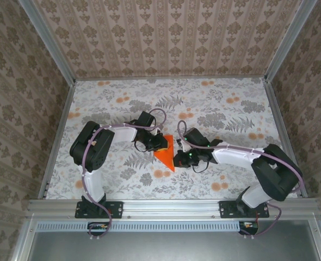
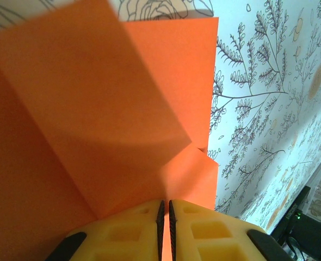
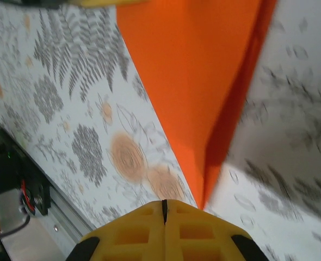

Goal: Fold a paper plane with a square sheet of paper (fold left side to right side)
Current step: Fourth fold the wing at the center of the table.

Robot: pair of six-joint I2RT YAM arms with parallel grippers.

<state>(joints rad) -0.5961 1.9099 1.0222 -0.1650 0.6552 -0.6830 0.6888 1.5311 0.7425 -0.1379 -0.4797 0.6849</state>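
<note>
The square sheet of paper (image 1: 166, 155) is bright orange and creased into a narrow triangle, a rough paper plane shape, with its point toward the near edge. It lies at mid-table between both arms. My left gripper (image 1: 158, 143) is shut on the sheet's left part. In the left wrist view a raised flap (image 2: 95, 103) stands over the lower layers, and orange shows between the closed fingers of that gripper (image 2: 165, 217). My right gripper (image 1: 178, 158) is shut with nothing in it, just right of the point. In the right wrist view the paper tip (image 3: 203, 198) ends beside that gripper (image 3: 164, 209).
The table (image 1: 231, 109) carries a floral cloth printed with pale-orange flowers (image 3: 129, 157). Patterned walls with metal posts enclose the left, right and far sides. A metal rail (image 1: 171, 205) with both arm bases runs along the near edge.
</note>
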